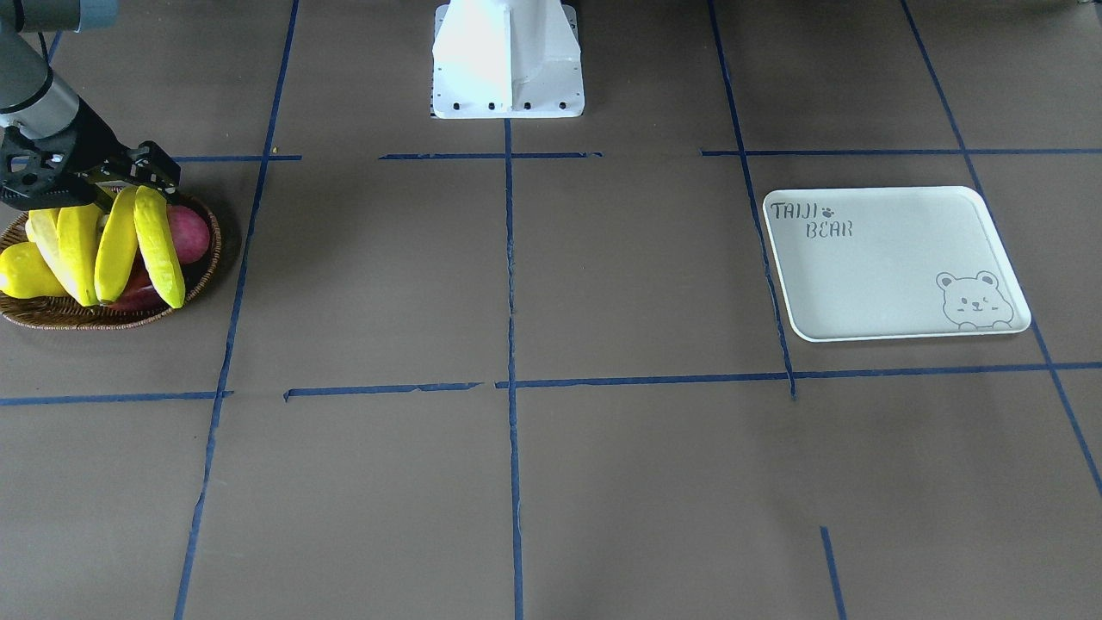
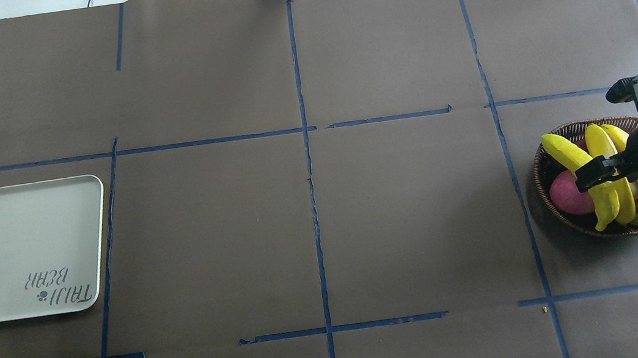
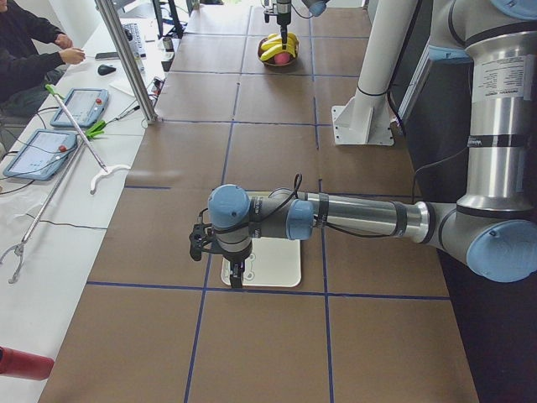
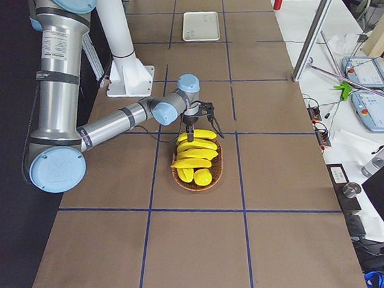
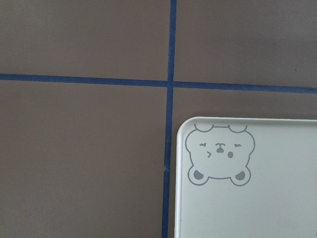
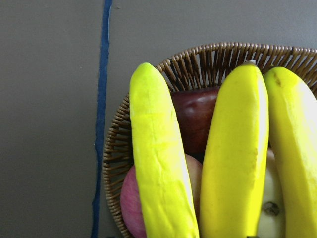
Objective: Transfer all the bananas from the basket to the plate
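Four long yellow bananas [image 1: 116, 245] lie side by side in the brown wicker basket [image 1: 86, 317] at the table's right end in the overhead view [image 2: 564, 214]. My right gripper [image 1: 138, 172] hangs just over the bananas' near ends [image 2: 598, 172]. Its fingers look spread and it holds nothing. The right wrist view shows three bananas [image 6: 158, 168] close up over the basket rim [image 6: 119, 148]. The cream "TAIJI BEAR" plate [image 2: 15, 256] lies bare at the left end. My left gripper [image 3: 237, 273] hovers above the plate [image 5: 277, 198]; I cannot tell whether it is open or shut.
A pink-red apple [image 1: 189, 234], a darker one and a plump yellow pear-shaped fruit [image 1: 24, 274] share the basket. The white robot base [image 1: 508, 60] stands at mid table edge. Blue tape lines cross the brown table cover. A person sits at a side bench.
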Controlling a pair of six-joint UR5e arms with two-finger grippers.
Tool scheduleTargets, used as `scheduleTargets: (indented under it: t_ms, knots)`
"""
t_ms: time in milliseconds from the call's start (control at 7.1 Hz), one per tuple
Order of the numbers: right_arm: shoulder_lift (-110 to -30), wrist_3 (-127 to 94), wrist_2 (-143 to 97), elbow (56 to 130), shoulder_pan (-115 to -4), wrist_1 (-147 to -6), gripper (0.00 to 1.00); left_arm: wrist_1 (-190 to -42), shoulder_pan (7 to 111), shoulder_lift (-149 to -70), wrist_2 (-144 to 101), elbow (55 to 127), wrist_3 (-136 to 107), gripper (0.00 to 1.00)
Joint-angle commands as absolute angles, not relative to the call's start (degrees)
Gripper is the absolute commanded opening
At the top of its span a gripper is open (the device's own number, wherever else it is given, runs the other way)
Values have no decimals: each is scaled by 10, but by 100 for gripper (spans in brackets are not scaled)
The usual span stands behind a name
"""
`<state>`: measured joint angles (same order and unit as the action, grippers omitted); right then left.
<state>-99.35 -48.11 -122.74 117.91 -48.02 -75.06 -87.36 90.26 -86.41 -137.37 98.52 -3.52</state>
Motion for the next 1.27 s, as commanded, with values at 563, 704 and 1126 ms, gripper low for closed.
scheduleTargets:
  t_ms: [563,704,1126]
  knots:
    - [-988,-481,-1225,1189,-475,-751,15,-874,903,-865,-1375,984,-35,100]
    - [-992,-480,-1229,1205,-481,-752,5,-874,903,-865,-1375,985,-35,100]
    - [-980,-475,-1279,1251,-546,-751,0,-874,903,-865,-1375,988,-35,100]
